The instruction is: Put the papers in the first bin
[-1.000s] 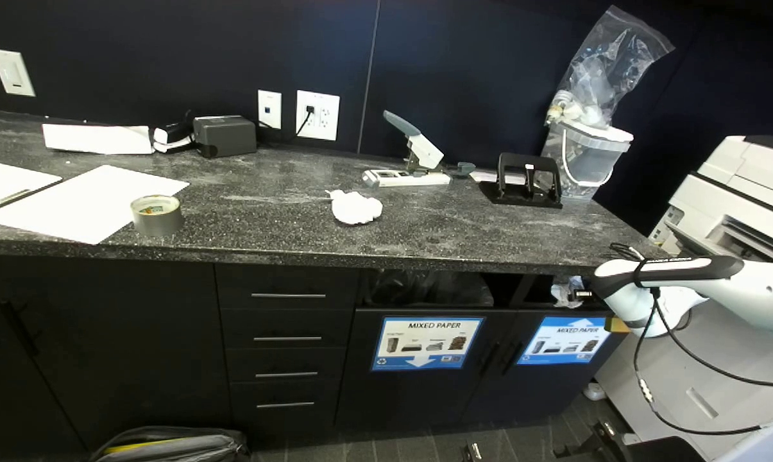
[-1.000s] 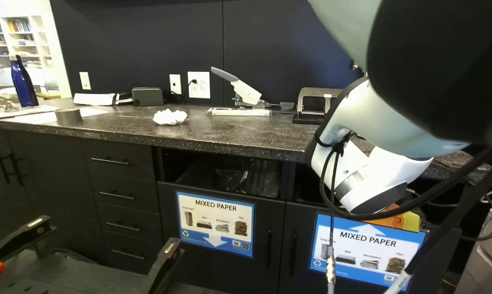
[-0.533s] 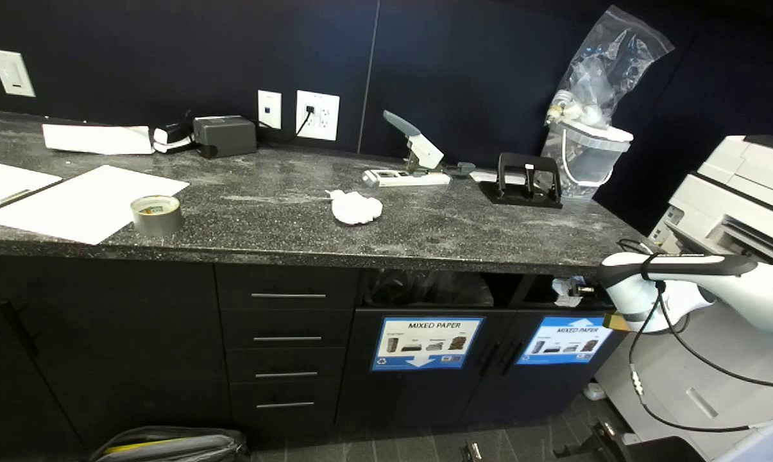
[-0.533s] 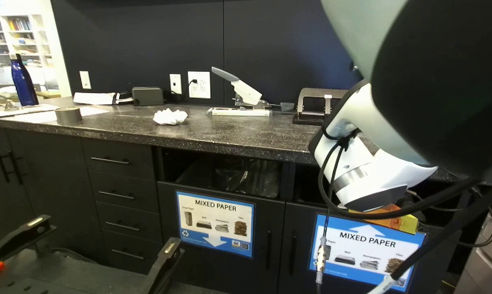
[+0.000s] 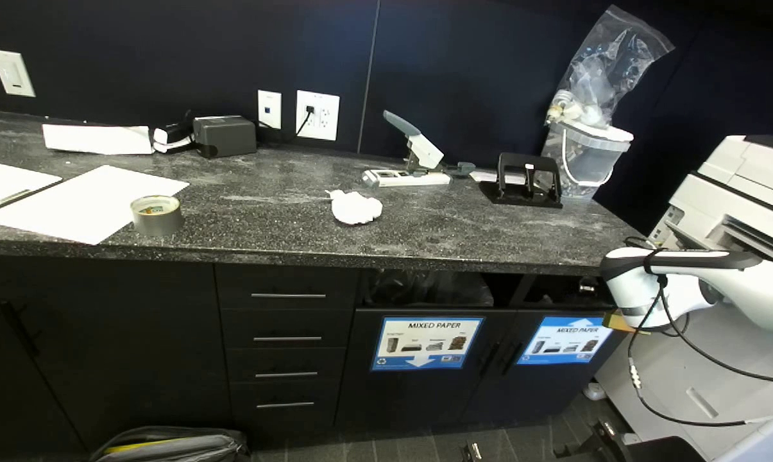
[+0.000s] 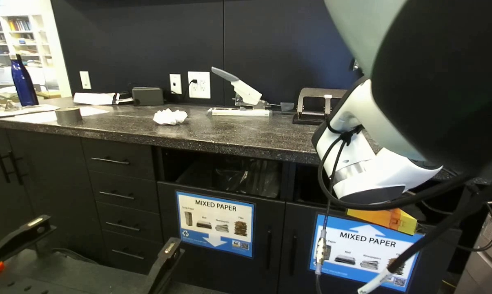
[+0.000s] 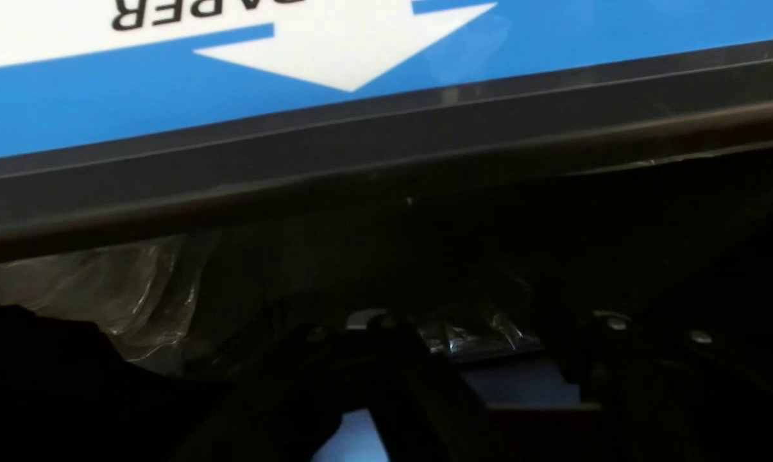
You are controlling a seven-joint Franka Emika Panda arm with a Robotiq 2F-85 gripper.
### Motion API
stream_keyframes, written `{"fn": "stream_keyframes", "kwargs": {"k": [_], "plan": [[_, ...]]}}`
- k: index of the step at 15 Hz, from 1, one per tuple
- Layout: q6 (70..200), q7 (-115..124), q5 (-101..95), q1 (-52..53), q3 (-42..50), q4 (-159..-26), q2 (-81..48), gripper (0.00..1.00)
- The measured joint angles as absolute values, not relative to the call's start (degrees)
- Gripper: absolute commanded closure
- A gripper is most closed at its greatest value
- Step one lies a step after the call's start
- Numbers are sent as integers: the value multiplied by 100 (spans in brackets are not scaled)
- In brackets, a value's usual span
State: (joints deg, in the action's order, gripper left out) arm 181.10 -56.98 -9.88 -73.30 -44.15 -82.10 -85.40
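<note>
A flat, dark navy wall (image 5: 463, 70) rises behind a long, speckled black countertop (image 5: 264, 228). Below, 4 black rectangular drawers (image 5: 288, 356) stack above grey carpet (image 5: 521, 443). In an exterior view, brightly lit white bookshelves (image 6: 18, 41) stand beyond the wall.

A heavy-duty stapler (image 5: 424, 151) stands on the speckled countertop (image 5: 264, 221) between a roll of duct tape (image 5: 158, 224) (lying flat) and a hole punch (image 5: 530, 179), itself near a plastic bucket (image 5: 590, 157).
</note>
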Motion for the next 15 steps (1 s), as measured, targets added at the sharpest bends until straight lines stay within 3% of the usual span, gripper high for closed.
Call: {"fn": "stream_keyframes", "kwargs": {"k": [1,3,10,15], "plan": [[18086,-5741,-984,-7329,-4415,-8211,-8540,7],[18007,-5803,-1054,-7311,-4347,-8195,-8534,0],[18397,-5706,-1466,-7194,-3816,-8415,-8176,0],[18760,-4643,-1365,-6877,-3061,-9300,-7085,0]]}}
